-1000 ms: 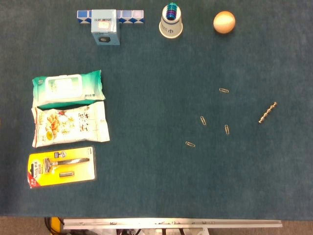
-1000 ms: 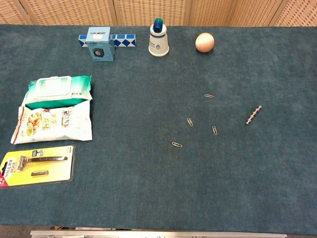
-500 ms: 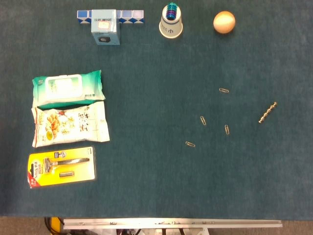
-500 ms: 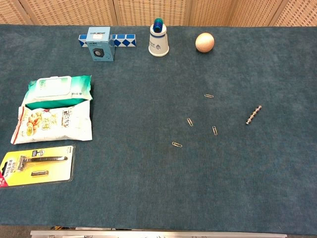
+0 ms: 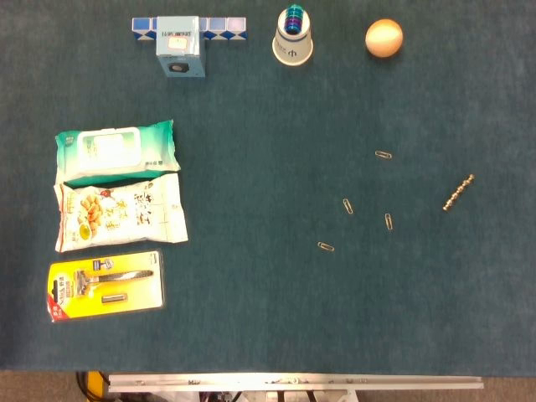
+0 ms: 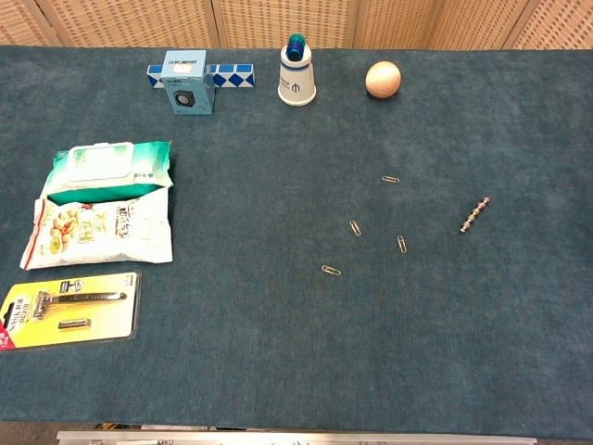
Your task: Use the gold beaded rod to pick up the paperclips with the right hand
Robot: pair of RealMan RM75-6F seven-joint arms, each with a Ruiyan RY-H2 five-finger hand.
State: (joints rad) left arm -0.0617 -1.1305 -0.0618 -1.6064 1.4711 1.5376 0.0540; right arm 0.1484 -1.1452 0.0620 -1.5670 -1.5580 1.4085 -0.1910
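The gold beaded rod (image 5: 458, 193) (image 6: 473, 215) lies slanted on the dark teal cloth at the right. To its left several small paperclips are scattered: one (image 5: 383, 155) (image 6: 391, 179) furthest back, one (image 5: 347, 206) (image 6: 355, 228), one (image 5: 389, 221) (image 6: 401, 244), and one (image 5: 326, 247) (image 6: 331, 271) nearest the front. Neither hand shows in the head view or the chest view.
At the back stand a blue box (image 5: 180, 47) in front of a blue-white strip, a paper cup (image 5: 293, 38) and a tan ball (image 5: 383, 38). At the left lie a wipes pack (image 5: 115, 151), a snack bag (image 5: 119, 212) and a yellow razor pack (image 5: 105, 286).
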